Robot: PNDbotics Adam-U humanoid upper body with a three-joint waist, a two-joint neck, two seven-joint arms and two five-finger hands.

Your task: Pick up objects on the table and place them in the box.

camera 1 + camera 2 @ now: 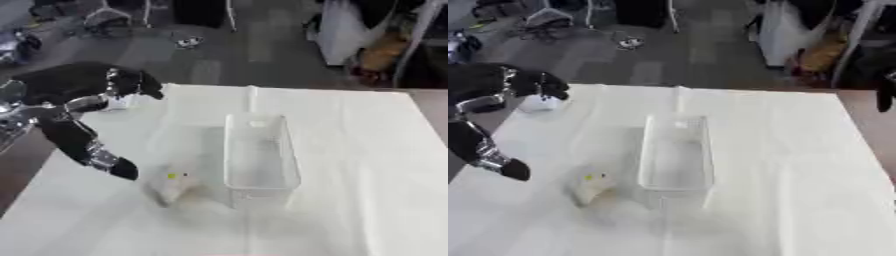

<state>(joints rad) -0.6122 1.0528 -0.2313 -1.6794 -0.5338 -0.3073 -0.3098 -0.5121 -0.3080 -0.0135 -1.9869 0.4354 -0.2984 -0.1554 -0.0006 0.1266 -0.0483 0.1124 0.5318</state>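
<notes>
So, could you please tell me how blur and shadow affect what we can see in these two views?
Left eye view: soft overall; the pale object beside the clear box is a blur with a yellowish spot, and the left hand is smeared. Right eye view: equally soft; the box casts only faint shadow on the white table.

Both views are evenly and rather brightly lit, apparently from overhead, and no single strong beam is seen. The white table cover [350, 165] is rendered almost washed out, so that its folds are barely made out. Only faint, soft shadows are cast: a pale grey one left of the clear box [258, 155] and a weak one beneath the small pale object [591, 186]. The whole picture is softened by blur, and edges are smeared, most of all on the left hand [105, 162]. The box walls are nearly lost against the cloth. The far floor is darker and indistinct.
</notes>
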